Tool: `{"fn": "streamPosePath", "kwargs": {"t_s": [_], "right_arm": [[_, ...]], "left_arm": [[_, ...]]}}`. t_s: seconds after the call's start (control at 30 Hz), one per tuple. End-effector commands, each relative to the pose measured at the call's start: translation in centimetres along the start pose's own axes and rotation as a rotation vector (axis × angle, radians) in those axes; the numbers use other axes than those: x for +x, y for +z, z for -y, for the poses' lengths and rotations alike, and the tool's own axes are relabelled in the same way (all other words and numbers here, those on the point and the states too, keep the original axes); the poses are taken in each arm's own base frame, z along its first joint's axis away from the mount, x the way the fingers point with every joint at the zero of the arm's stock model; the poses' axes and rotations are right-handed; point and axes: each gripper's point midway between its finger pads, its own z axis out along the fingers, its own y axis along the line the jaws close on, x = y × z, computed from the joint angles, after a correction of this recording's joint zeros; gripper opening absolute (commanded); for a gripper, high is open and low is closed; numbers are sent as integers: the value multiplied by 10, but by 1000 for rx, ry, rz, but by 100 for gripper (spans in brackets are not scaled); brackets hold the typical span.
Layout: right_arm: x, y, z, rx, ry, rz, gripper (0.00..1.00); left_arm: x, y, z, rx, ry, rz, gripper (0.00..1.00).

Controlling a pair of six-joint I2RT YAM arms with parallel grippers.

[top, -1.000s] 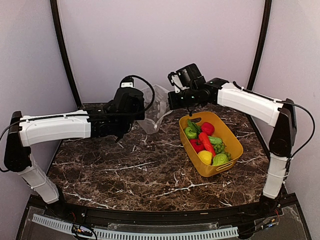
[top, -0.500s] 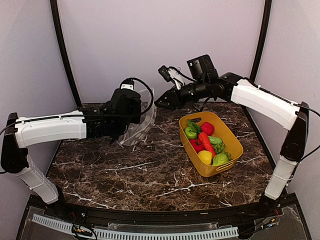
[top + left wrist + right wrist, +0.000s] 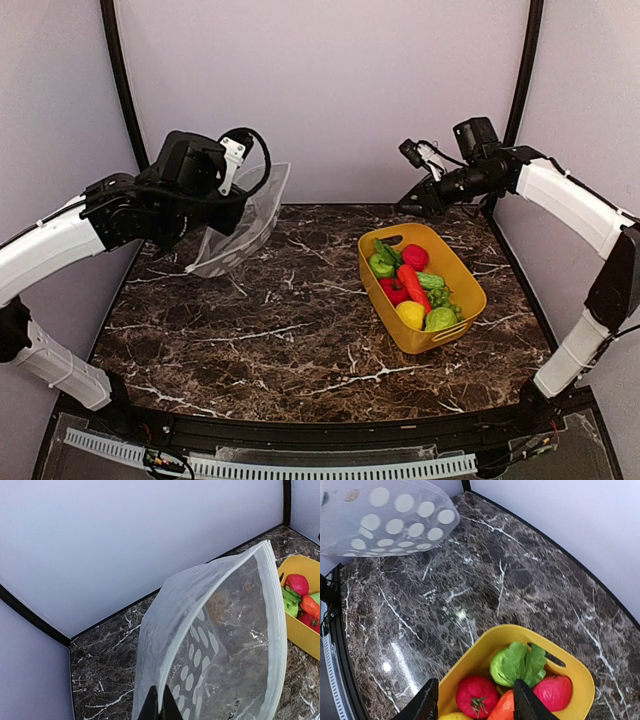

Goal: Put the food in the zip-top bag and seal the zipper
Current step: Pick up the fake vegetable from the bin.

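Note:
The clear dotted zip-top bag hangs in the air at the back left with its mouth gaping. My left gripper is shut on its rim. In the left wrist view the shut gripper pinches the pale zipper strip, and the bag balloons open beyond it. The food, red, green, orange and yellow toy pieces, lies in the yellow basket. My right gripper stands open above the basket's far end, holding nothing. Its open gripper frames a red tomato and a green leafy piece.
The yellow basket stands right of centre on the dark marble table. Lilac walls with black corner posts close the back and sides. The bag shows at the top left of the right wrist view.
My right gripper has let go of the bag, opened and swung right to above the basket. The left arm has lifted the bag up and to the left.

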Motion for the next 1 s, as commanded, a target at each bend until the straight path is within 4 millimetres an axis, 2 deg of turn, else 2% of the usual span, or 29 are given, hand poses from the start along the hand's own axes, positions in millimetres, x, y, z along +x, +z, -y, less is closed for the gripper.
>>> {"fn": "streamPosePath", "kwargs": {"t_s": [0.0,0.1,0.17,0.3,0.4,0.53,0.7,0.97], "right_arm": [[62,9,27,2,119,-165,45],[88,21,35,-1,188,-226,41],[106,33,39,-13,238,-276,40],[132,49,52,10,302,-369,40],[147,57,61,43,337,-421,42],[162,63,72,85,359,-473,46],[175,71,71,64,387,-513,50],[177,81,75,43,413,-525,51]], "left_arm": [[53,5,46,221,143,-180,1],[68,22,88,338,87,-241,1],[70,31,111,397,24,-263,1],[65,40,141,483,-50,-266,1],[56,43,147,500,-91,-248,1],[50,44,144,484,-138,-224,1],[50,43,138,459,-164,-200,1],[55,47,130,407,-263,-253,1]]}}
